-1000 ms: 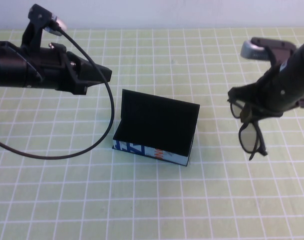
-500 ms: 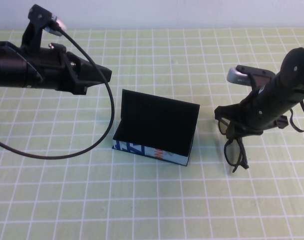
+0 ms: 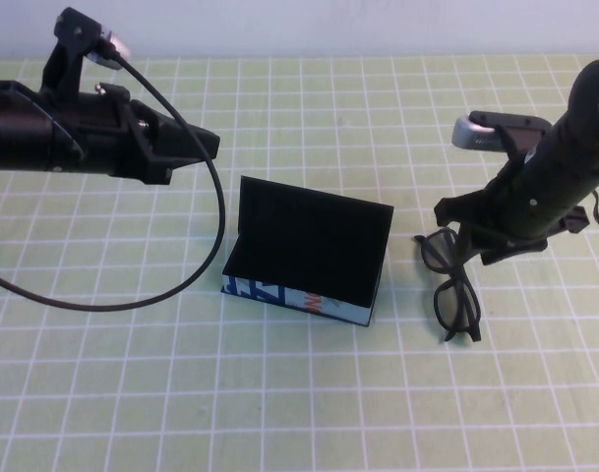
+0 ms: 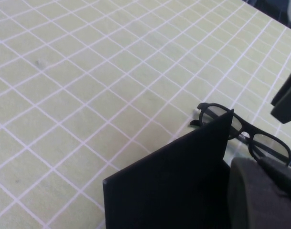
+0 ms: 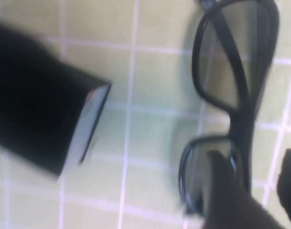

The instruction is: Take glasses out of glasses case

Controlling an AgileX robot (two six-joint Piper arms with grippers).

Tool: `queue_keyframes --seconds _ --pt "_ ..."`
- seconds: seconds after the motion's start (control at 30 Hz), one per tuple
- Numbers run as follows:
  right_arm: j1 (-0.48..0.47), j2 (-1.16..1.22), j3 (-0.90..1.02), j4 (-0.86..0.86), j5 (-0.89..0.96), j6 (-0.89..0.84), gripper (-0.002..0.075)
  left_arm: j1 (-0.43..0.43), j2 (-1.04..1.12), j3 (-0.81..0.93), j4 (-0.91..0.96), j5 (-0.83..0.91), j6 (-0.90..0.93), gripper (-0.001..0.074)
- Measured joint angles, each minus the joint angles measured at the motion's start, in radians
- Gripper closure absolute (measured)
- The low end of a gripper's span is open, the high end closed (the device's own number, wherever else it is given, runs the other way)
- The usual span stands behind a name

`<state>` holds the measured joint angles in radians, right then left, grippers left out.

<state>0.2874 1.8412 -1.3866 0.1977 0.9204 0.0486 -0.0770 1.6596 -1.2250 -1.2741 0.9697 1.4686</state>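
The glasses [image 3: 454,295] are black and thick-rimmed. They lie on the green grid mat just right of the glasses case [image 3: 309,246], apart from it. The case stands open with its black lid upright and its blue printed side [image 3: 289,297] facing front. My right gripper [image 3: 456,232] hovers over the far end of the glasses, open. In the right wrist view its fingers [image 5: 221,191] straddle the frame of the glasses [image 5: 231,71] with a gap showing. My left gripper [image 3: 206,145] hangs open, above and left of the case. The left wrist view shows the lid [image 4: 174,181] and the glasses [image 4: 260,140].
A black cable [image 3: 181,285] loops from the left arm down over the mat to the left of the case. The green grid mat [image 3: 299,393] covers the whole table. A pale wall edge runs along the back.
My right gripper has carried the glasses down and leftwards, set them on the mat and opened. The left arm has not moved.
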Motion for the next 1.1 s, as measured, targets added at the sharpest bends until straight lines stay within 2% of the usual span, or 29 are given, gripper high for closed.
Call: queue_keyframes --seconds 0.2,0.3,0.53,0.8,1.1 --pt "0.000 -0.191 0.036 -0.009 0.123 0.000 0.0641 0.000 -0.036 0.002 -0.026 -0.002 -0.016 0.0739" --pt "0.000 -0.328 0.124 -0.009 0.142 0.000 0.0676 0.000 -0.116 0.038 -0.034 -0.011 -0.026 0.0739" --pt "0.000 -0.717 0.339 -0.011 0.157 0.000 0.0692 0.000 -0.436 0.214 -0.034 -0.122 -0.044 0.0739" --pt "-0.005 -1.144 0.538 -0.009 0.191 0.000 0.0725 0.000 -0.874 0.505 -0.038 -0.316 -0.081 0.0739" --pt "-0.005 -1.433 0.603 -0.002 0.210 0.000 0.0741 0.000 -1.300 0.728 -0.046 -0.456 -0.163 0.0739"
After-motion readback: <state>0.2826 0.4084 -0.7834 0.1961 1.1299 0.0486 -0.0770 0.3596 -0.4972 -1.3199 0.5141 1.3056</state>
